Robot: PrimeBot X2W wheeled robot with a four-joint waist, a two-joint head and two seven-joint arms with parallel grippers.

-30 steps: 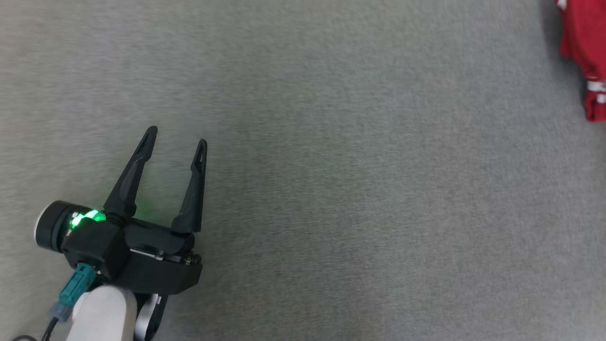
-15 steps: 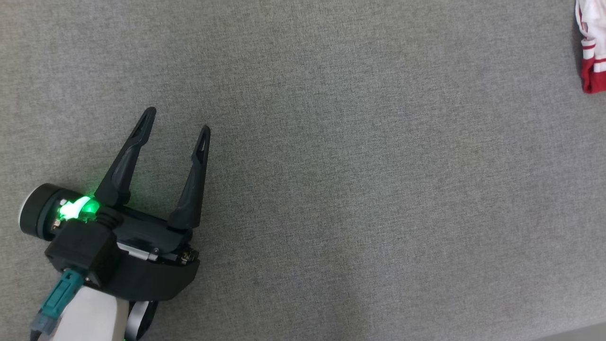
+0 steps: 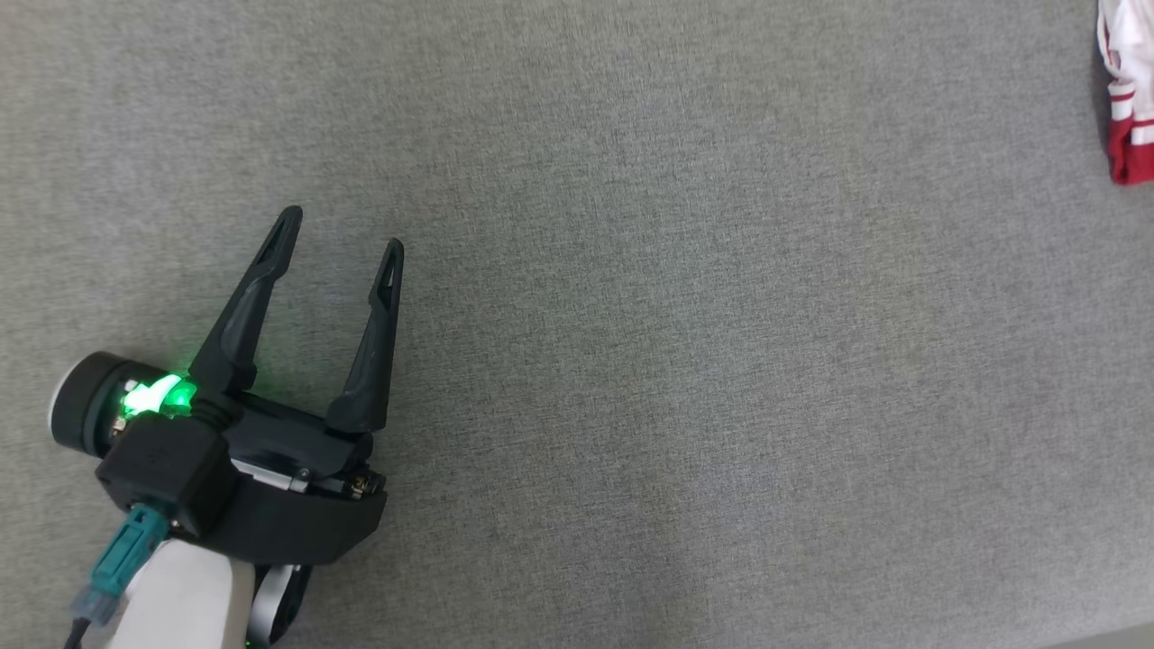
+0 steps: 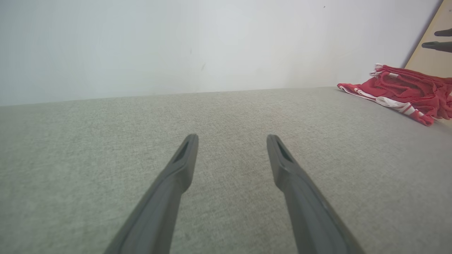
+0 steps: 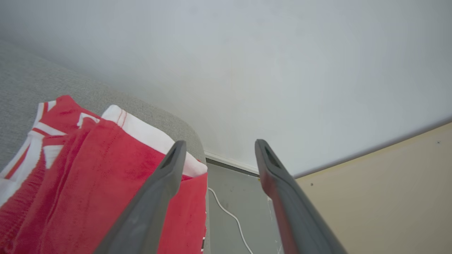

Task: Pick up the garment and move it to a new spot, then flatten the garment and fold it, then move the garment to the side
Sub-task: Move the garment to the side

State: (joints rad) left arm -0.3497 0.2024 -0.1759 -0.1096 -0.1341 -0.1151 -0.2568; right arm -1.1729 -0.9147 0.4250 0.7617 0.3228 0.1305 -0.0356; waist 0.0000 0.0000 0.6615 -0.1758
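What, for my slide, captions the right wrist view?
Open right gripper by red-and-white garment at edge of grey surface.

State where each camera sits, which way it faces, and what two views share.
Head view: on the head, looking down on the grey fabric surface; open left gripper lower left, red-and-white garment at right edge.
Left wrist view: behind the left gripper, facing across the surface to a white wall; right gripper at upper right.
Right wrist view: behind the open right gripper, over the garment at the surface's corner, facing the wall.
Head and left wrist views share left gripper and garment.
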